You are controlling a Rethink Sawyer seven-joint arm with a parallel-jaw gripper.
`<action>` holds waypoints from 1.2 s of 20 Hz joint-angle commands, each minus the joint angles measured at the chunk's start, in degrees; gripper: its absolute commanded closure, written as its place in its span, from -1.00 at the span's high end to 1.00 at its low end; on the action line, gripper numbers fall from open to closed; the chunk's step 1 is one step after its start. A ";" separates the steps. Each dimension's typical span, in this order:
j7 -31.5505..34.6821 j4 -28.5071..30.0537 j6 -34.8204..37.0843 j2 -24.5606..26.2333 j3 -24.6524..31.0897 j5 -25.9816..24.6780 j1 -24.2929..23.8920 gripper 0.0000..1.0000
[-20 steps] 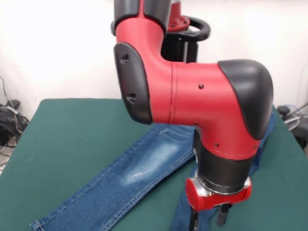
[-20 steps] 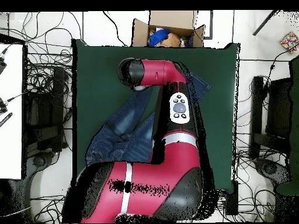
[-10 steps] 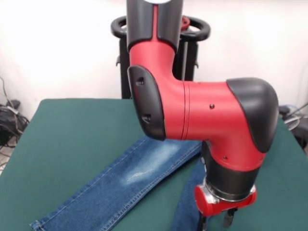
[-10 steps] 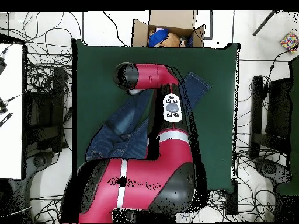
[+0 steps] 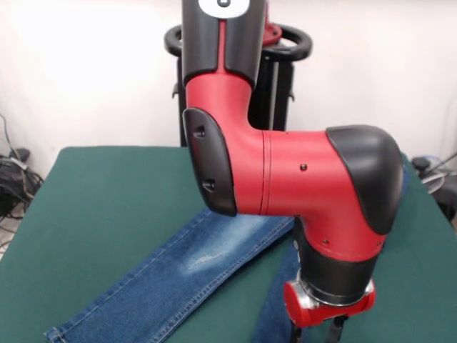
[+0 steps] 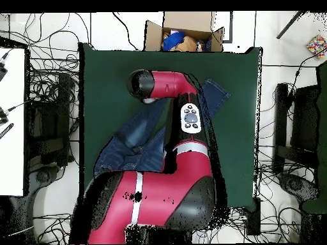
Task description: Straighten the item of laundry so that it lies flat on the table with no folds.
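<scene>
The item of laundry, a pair of blue jeans (image 5: 207, 264), lies on the green table (image 5: 107, 193). One leg stretches flat toward the near left corner and shows a faded pale patch. The other leg (image 5: 275, 314) runs under my wrist to the picture's bottom edge. My gripper (image 5: 315, 334) hangs low over that second leg, cut off by the bottom edge. In the overhead view the jeans (image 6: 131, 143) spread out from under my arm, with one leg end (image 6: 216, 96) showing past it. The gripper is hidden there beneath the black wrist end (image 6: 142, 84).
An open cardboard box (image 6: 185, 29) holding several items stands just past the table's far edge in the overhead view. Cables lie on the floor all around the table (image 6: 108, 70). A white surface (image 6: 13, 121) stands to the left.
My arm has swung and the gripper has sunk lower, toward the picture's bottom edge over the second leg. The jeans lie as before.
</scene>
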 commanded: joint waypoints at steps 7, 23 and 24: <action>9.47 -0.45 -1.21 3.43 0.72 1.46 -2.08 1.00; 9.35 -0.99 -0.04 3.46 0.90 1.67 -2.52 -1.00; 9.34 -1.25 0.34 3.54 0.87 1.69 -2.49 -1.00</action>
